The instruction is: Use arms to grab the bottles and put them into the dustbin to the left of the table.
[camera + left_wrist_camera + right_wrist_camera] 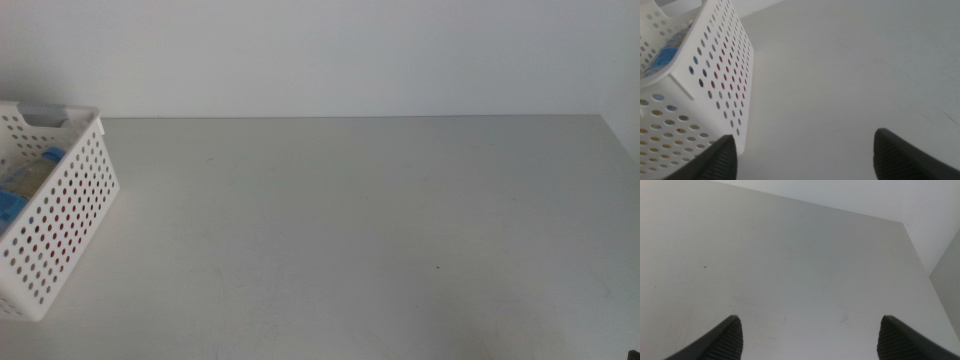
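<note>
The middle view looks forward and down on the table (380,230), dustbin (60,215) at nine o'clock — both wrist views hang low, the left's sharing that dustbin.

A plain white wall (350,55) stands behind, evenly lit.

Right gripper (807,340) over the table (790,265), jaws spread wide, nothing between them. Plain grey tabletop with a few faint scuffs and a small dark speck. Pale wall (880,195) beyond the far edge.
</note>
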Robot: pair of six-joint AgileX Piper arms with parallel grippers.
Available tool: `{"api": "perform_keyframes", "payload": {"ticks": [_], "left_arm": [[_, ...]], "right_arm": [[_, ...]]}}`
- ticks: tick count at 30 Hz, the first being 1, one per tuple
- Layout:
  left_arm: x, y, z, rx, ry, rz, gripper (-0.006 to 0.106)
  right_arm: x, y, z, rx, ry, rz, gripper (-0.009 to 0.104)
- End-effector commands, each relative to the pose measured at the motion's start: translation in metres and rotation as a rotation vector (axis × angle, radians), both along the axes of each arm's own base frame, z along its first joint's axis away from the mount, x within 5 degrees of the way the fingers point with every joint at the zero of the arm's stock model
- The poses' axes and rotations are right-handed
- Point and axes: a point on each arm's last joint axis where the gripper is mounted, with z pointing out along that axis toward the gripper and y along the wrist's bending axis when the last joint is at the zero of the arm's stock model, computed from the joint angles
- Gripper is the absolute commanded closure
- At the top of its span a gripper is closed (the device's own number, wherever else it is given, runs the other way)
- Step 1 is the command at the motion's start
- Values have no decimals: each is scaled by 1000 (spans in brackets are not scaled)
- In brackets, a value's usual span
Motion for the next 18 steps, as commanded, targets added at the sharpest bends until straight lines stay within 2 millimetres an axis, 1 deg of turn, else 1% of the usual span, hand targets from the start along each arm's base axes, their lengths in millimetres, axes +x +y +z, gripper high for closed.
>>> {"api": "perform_keyframes", "payload": {"ticks": [1,5,11,18], "left_arm": [[0,0,7,-56,-91,15,7],[0,0,7,-163,-79,44,7],[0,0,7,-377,-55,105,7],[0,1,7,-404,-53,114,7]], "right_arm": [[2,0,9,-18,-75,-4,20],[2,0,9,-18,-75,-4,20],[2,0,9,-18,-75,-4,20],[2,0,9,-18,-75,-4,20]]}}
